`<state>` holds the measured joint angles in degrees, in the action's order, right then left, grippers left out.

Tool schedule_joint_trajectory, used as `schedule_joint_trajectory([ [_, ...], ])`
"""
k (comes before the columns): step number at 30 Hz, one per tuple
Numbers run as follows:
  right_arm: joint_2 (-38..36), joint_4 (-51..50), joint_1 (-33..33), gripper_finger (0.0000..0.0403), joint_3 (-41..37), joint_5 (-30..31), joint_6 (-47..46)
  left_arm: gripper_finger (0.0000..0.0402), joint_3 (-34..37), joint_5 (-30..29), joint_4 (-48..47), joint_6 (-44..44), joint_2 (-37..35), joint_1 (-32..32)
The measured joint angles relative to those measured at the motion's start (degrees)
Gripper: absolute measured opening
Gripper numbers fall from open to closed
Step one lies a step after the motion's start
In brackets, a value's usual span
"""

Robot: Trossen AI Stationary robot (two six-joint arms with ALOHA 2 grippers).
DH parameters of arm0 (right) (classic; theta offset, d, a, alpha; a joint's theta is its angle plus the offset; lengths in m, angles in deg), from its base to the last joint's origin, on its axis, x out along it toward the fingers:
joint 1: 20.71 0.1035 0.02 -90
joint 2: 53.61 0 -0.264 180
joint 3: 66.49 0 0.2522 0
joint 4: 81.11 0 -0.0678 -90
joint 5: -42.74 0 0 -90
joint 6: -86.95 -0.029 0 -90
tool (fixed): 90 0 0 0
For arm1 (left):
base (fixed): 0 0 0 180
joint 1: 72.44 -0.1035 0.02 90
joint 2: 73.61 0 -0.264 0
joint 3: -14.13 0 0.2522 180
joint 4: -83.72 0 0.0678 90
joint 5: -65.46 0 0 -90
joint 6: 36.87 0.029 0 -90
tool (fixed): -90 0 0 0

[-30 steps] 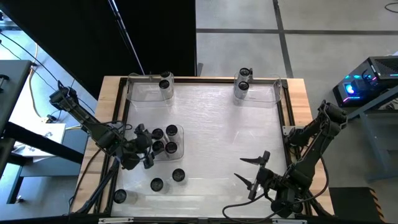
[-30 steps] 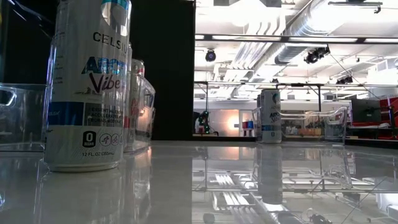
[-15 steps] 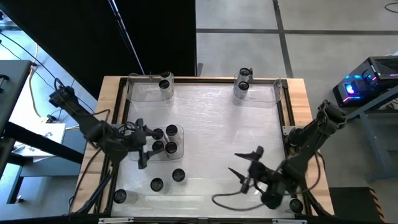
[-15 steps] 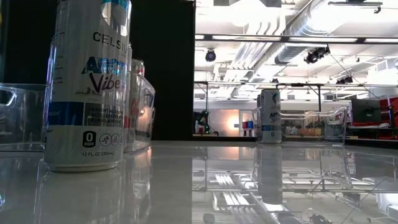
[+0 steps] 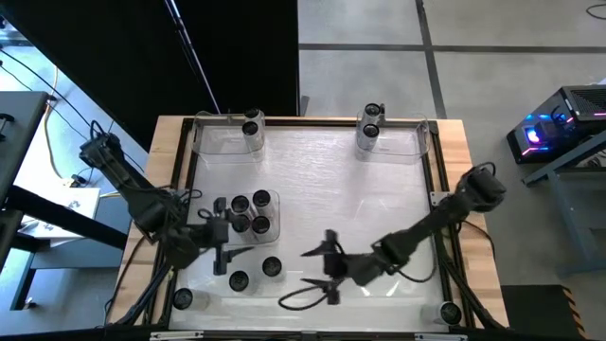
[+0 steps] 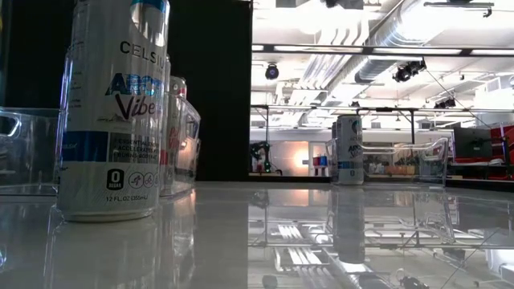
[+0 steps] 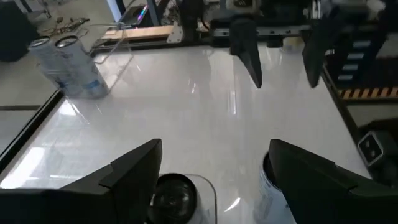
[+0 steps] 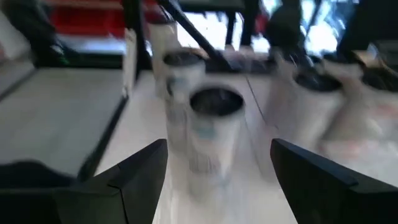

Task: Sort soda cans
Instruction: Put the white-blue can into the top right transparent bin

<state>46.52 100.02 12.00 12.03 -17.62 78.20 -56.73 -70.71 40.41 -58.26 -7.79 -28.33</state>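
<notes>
Both arms reach in with empty, wide-spread fingers for the loose cans.

On the left, we hold our left gripper (image 5: 222, 254) wide open and empty just beside the clustered soda cans (image 5: 248, 213), above two loose ones (image 5: 254, 274), probably lining up a pick. Mid-table, our right gripper (image 5: 322, 275) also gapes empty, facing those loose cans. Sorted cans already stand in the far left tray (image 5: 220, 140) and far right tray (image 5: 402, 142).

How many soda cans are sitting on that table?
12 visible: two in the far-left tray, two in the far-right tray, four clustered mid-left, two nearer the front, one at each front corner. Arms may hide more.
</notes>
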Motion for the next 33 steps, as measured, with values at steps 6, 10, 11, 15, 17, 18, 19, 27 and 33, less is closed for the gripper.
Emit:
schedule_joint_trajectory([
  [6,2.24,9.11,-5.25,0.0281,3.84,-5.92,11.92,0.0292,0.02,0.03,1.3,2.06,2.61,0.32],
  [10,2.22,7.99,-7.6,0.0281,7.32,-6.16,11.11,0.0292,0.02,0.6,1.28,2.47,3.42,0.32],
  [11,2.22,7.58,-8.17,0.0282,8.27,-6.72,9.98,0.0292,0.02,0.87,1.22,2.52,3.66,0.34],
  [15,2.15,3.8,-10.13,0.0292,10.39,-13.68,6.91,0.0292,0.02,3.54,1.24,3.0,4.75,0.48],
  [17,2.46,2.93,-10.75,0.0304,10.38,-17.38,5.26,0.0292,0.02,3.73,1.22,2.69,5.89,1.01],
  [18,2.76,2.97,-10.99,0.0312,10.38,-19.34,4.5,0.0292,0.02,3.77,1.24,2.45,6.53,1.35],
  [19,3.04,2.95,-11.1,0.032,10.38,-20.79,3.96,0.0292,0.02,3.85,1.24,2.12,7.22,1.68],
  [27,8.65,6.88,-11.32,0.0346,10.34,-29.33,0.03,0.0292,0.04,3.68,3.67,-1.84,12.01,2.86],
  [33,11.1,6.87,-10.83,0.0346,10.36,-21.4,0.28,0.0292,0.04,5.18,4.13,-4.94,12.75,2.83],
])
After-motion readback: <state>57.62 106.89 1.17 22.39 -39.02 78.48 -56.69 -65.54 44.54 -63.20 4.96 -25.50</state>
